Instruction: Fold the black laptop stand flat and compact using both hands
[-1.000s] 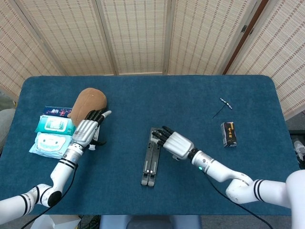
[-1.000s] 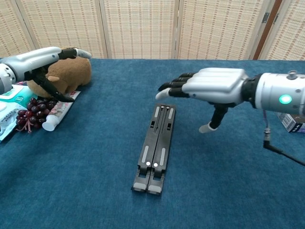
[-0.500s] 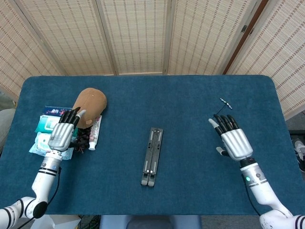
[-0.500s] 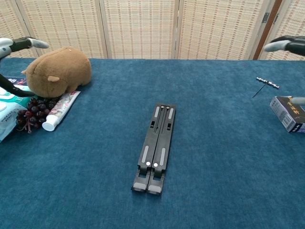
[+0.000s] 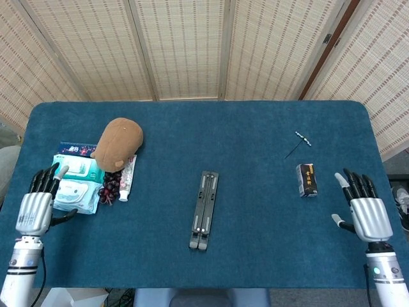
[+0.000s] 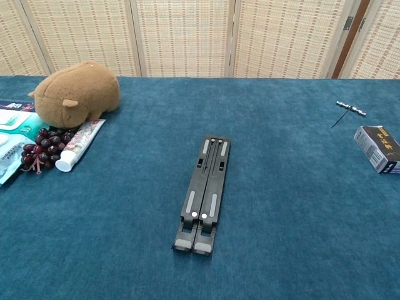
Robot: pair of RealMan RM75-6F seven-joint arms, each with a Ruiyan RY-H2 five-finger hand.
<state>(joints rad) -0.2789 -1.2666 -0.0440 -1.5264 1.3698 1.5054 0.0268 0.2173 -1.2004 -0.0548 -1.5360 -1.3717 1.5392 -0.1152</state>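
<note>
Right now my left robot hand (image 5: 33, 211) hovers at the far left edge of the bench (image 5: 255, 141), fingers apart and holding nothing, just beside the wet-wipe packs (image 5: 75, 185) stacked there. Next to those packs lies a bunch of dark grapes (image 6: 37, 150), with a white tube (image 6: 78, 145) touching it on the right, and behind both sits a brown plush animal (image 6: 78, 92). Near the middle of the blue cloth, well apart from both of my robot hands, the black laptop stand (image 6: 202, 192) lies folded flat, its two long bars pressed side by side, its grey-tipped end toward me and its other end pointing away, tilted slightly to the right. Further right, toward the back, a small thin metal piece (image 6: 350, 109) rests on the cloth, and nearer to me a small dark box (image 5: 307, 180) lies on its side. At the far right edge my right robot hand (image 5: 365, 211) hangs with its fingers spread and its thumb out to the side, gripping nothing and set apart from the box. Only the head view shows my two robot hands; the chest view catches neither.
</note>
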